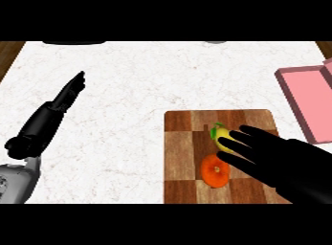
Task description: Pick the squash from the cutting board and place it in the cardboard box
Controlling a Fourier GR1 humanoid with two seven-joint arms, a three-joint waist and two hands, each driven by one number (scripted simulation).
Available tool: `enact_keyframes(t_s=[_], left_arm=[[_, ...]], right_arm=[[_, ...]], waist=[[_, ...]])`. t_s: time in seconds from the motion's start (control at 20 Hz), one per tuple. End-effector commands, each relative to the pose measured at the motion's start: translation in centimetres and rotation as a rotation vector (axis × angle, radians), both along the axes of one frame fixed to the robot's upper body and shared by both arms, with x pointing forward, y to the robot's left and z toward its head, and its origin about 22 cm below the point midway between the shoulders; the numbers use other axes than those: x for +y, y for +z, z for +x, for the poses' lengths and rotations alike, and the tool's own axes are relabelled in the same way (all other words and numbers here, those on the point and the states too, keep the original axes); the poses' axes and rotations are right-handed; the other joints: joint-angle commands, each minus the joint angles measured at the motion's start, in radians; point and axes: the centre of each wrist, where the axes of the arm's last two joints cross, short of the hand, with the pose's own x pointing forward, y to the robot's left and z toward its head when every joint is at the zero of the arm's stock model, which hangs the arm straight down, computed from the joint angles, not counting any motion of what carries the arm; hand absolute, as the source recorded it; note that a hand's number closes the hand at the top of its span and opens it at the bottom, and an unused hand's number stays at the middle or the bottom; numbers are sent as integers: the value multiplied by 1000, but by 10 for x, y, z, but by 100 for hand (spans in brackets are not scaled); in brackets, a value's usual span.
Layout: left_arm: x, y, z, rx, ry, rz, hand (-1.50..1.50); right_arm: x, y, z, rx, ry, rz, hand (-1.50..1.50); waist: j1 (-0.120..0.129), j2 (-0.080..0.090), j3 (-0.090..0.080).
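A yellow squash (222,136) with a green end lies on the wooden cutting board (186,124). My right hand (288,160) reaches in from the lower right, its straight fingers (240,146) spread over the squash's right side and partly hiding it. The fingers are not curled round it. The box (316,103) at the right edge looks pink, open and shallow, with a raised flap. My left hand (62,100) rests at the left, fingers straight and pointing away, holding nothing.
An orange round vegetable (215,171) lies on the board just below the squash, beside my right fingers. White marbled counter (140,81) spreads to the left and back. A dark object (73,42) and a pale one (214,42) sit at the far edge.
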Motion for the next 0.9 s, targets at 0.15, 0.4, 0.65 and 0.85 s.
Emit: enact_keyframes(t_s=[0.15, 0.4, 0.65, 0.85], left_arm=[[14, -8, 3, -9, 13, -2, 0], [-5, -6, 13, -6, -8, -9, 0], [-5, -7, -13, -11, -2, 12, 0], [-10, 4, -10, -10, 1, 15, 0]], right_arm=[[46, -12, -33, 25, -77, -113, -150], [68, -21, -30, 63, -91, -137, -150], [71, -37, -35, -9, -124, -177, -150], [77, -52, -14, 2, -146, -159, -150]], waist=[[1, 2, 0], [0, 3, 1], [6, 2, 2], [6, 3, 2]])
